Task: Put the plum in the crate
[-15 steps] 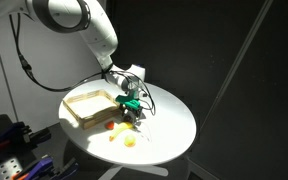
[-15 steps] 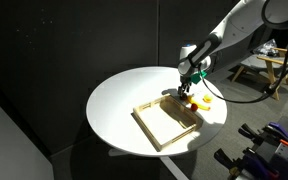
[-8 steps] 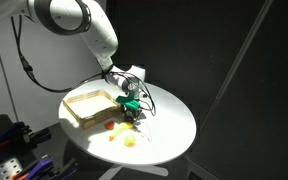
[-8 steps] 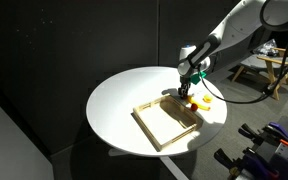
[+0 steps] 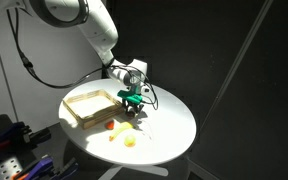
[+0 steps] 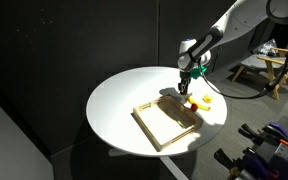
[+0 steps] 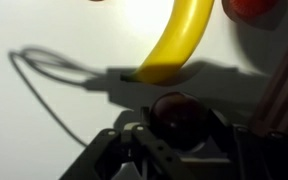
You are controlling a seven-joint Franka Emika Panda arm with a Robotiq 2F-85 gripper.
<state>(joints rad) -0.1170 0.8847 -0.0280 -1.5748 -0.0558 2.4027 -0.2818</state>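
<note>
Dark red plum clamped in gripper, lower centre of wrist view; banana above it; crate right of gripper.

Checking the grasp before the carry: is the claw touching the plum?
Touching. The wrist view shows the plum pinched inside the claw, with a finger against each side and no gap visible.

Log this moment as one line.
gripper: shut on plum | plum: held above table | crate: plum not in yet
</note>
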